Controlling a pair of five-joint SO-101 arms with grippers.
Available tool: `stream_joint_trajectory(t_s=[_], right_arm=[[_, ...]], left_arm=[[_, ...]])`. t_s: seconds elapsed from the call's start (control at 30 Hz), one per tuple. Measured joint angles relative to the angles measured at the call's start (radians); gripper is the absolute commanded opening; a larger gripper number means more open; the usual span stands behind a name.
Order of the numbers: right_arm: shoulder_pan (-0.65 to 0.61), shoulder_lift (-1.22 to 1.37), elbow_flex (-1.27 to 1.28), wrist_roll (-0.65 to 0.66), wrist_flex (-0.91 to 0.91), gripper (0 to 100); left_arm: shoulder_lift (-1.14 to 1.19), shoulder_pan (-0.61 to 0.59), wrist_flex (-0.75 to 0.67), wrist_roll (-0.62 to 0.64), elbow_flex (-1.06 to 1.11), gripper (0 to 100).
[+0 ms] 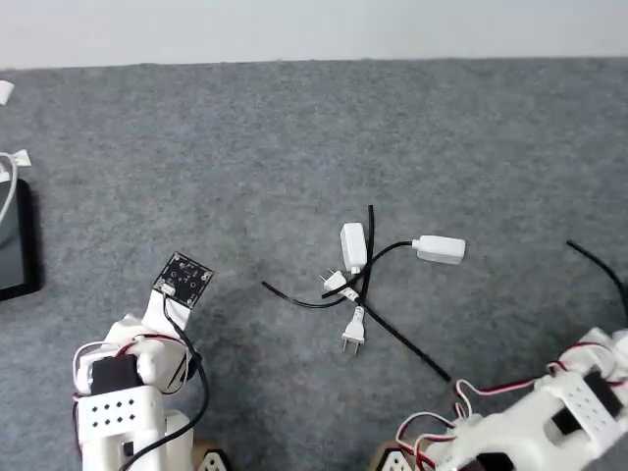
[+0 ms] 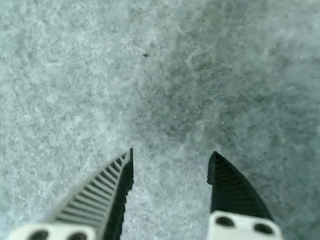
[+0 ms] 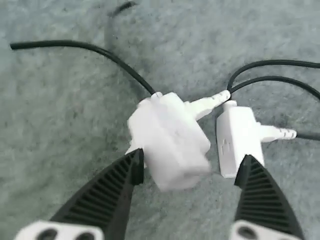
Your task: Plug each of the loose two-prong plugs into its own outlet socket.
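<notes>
Jaws wide apart, both empty. Left gripper (image 2: 172,152) over grey mat (image 2: 150,75). Right gripper (image 3: 192,156) faces first socket (image 1: 353,245); second socket (image 1: 439,248) at its 3 o'clock, bare mat at 6 o'clock.

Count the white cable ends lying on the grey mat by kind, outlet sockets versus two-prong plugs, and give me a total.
White block-shaped plastic outlet sockets: 2
White plastic two-prong plugs: 2
Total: 4
</notes>
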Motion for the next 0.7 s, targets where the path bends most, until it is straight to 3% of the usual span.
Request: stream_joint_trajectory(t_s=[0.13,0.27,0.5,0.7], right_arm=[[-0.08,-0.081,-0.083,-0.061,0.221,23.6],[-0.242,-0.169,-0.149,-0.199,0.407,19.5],[-0.575,-0.17,-0.17,-0.525,0.368,19.0],[-0.706,0.026,-0.226,-0.689,0.235,19.2]], left_arm=[[0.0,0.0,0.0,0.0,0.0,18],[0.0,0.0,0.0,0.0,0.0,18],[0.0,0.0,0.0,0.0,0.0,18],[0.0,0.0,0.0,0.0,0.0,18]])
